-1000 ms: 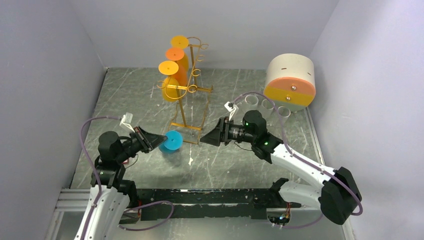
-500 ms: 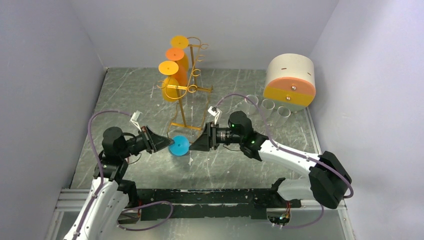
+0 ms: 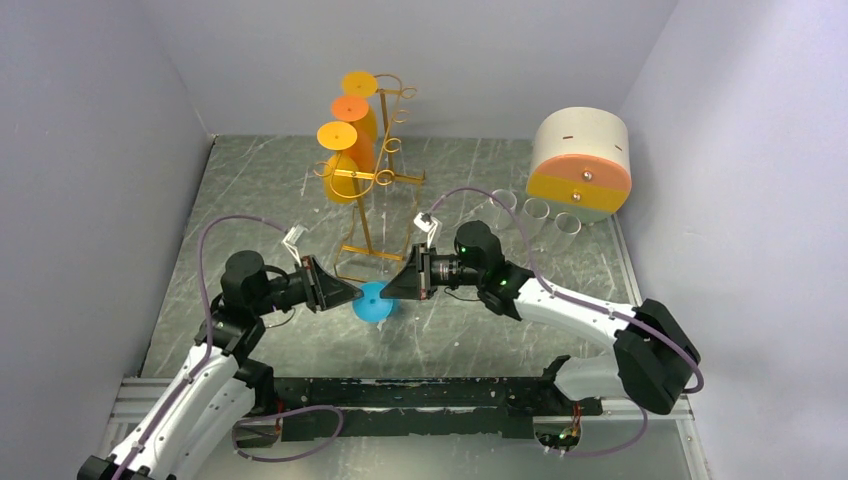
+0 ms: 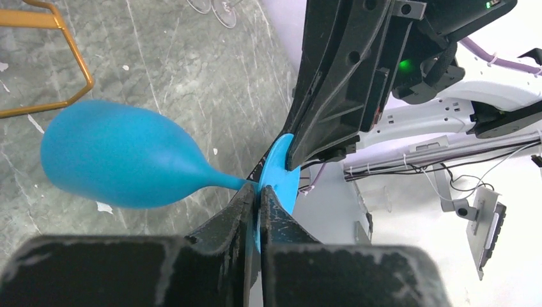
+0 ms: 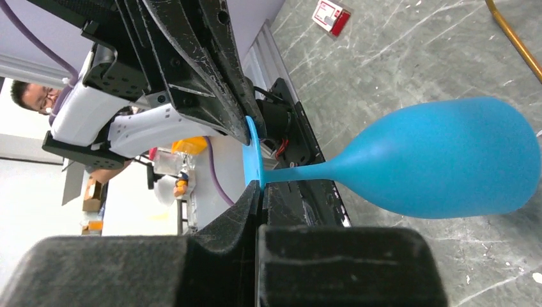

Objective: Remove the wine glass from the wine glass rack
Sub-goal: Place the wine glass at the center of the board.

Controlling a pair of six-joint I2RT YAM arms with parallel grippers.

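Observation:
A blue wine glass (image 3: 374, 303) hangs in the air low over the table, in front of the wine glass rack (image 3: 385, 178), a gold wire stand. The glass is upside down, bowl (image 4: 115, 157) toward the table. My left gripper (image 3: 352, 293) is shut on the edge of the glass's flat foot (image 4: 281, 173). My right gripper (image 3: 388, 288) faces it from the other side and is shut on the same foot (image 5: 252, 160). In the right wrist view the bowl (image 5: 447, 160) points away to the right. Several orange and yellow glasses (image 3: 345, 135) hang on the rack.
A white drum with an orange and yellow face (image 3: 582, 165) stands at the back right, with clear cups (image 3: 535, 208) in front of it. Grey walls close in the left, back and right. A small red and white tag (image 5: 331, 14) lies on the marble floor.
My left gripper carried the blue glass to the right, toward the middle. My right gripper moved left to meet it and shut on the glass's foot.

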